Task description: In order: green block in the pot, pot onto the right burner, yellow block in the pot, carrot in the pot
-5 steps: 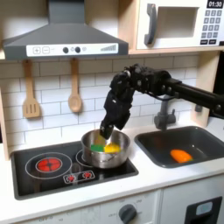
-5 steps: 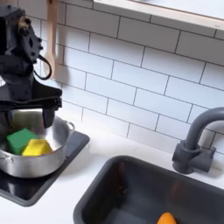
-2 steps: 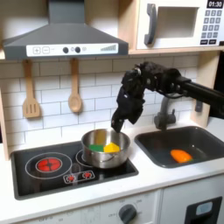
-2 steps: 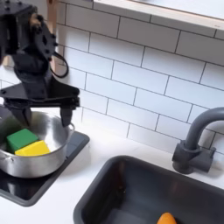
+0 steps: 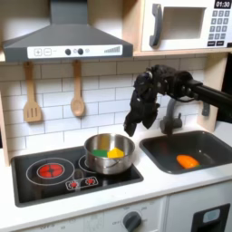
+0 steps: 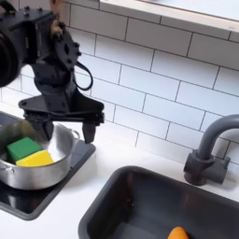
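- Microwave [image 5: 188, 24] display read 01:30.
- Gripper [image 6: 68, 129] hung empty, jaws wide.
- Below its jaws, pot [image 6: 58, 161] held green block [image 6: 22, 147] and yellow block [image 6: 35, 160].
- Carrot [image 5: 187, 161] lay in sink [image 5: 215, 147].

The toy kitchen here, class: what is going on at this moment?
A robot arm works over a toy stove and sink. Its gripper hangs open and empty above the pot's rim, toward the sink. The pot sits on the burner at the first exterior view's right, holding the green block and the yellow block. The carrot lies in the sink, not yet fetched.
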